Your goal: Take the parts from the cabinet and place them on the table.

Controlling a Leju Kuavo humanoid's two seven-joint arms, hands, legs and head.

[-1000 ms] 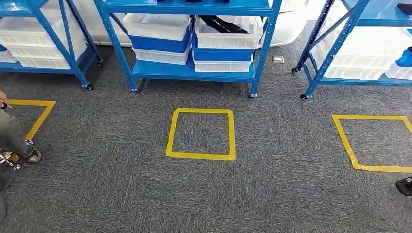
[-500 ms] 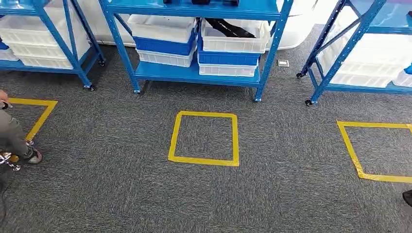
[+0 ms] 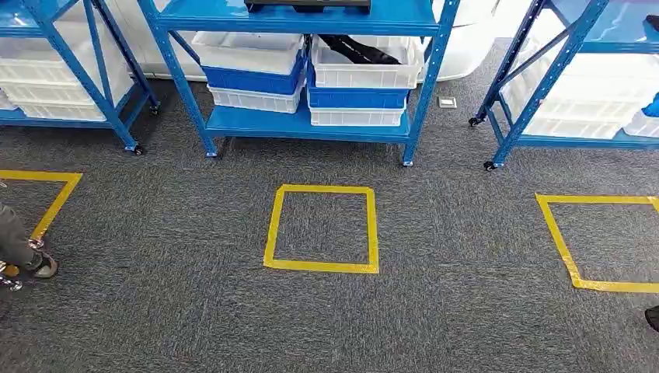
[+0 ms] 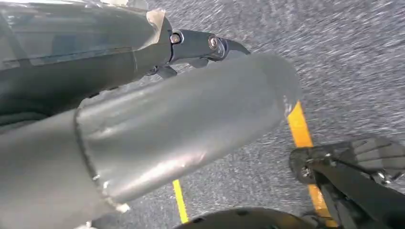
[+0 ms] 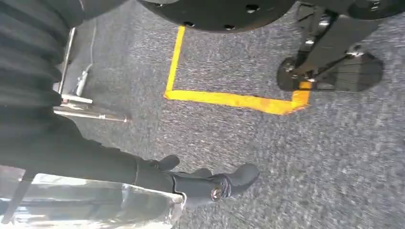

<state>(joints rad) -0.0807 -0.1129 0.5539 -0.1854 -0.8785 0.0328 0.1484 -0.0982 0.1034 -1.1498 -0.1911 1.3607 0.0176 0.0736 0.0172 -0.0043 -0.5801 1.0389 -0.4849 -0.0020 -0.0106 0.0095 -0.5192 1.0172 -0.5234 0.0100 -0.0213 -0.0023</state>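
Two hands hang empty: right hand (image 5: pixel 210 183) fingers loosely apart, left hand (image 4: pixel 200 45) can't tell. Parts sit in white bin (image 3: pixel 365 62) on rack (image 3: pixel 299 120), beyond yellow square (image 3: pixel 321 229). Risks: walking off-line, clipping rack post, person's foot (image 3: pixel 35 264) near.

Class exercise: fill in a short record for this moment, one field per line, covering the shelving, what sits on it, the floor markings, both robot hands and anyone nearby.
shelving: blue metal rack on castors, straight ahead
bins: white and blue crates stacked on its low shelf; upper right white crate holds a dark part
floor marking: yellow tape square on grey carpet, in front of the rack
left hand: hangs above the carpet, holds nothing seen
right hand: hangs above the carpet, empty, fingers apart
bystander: person's shoe at the left edge
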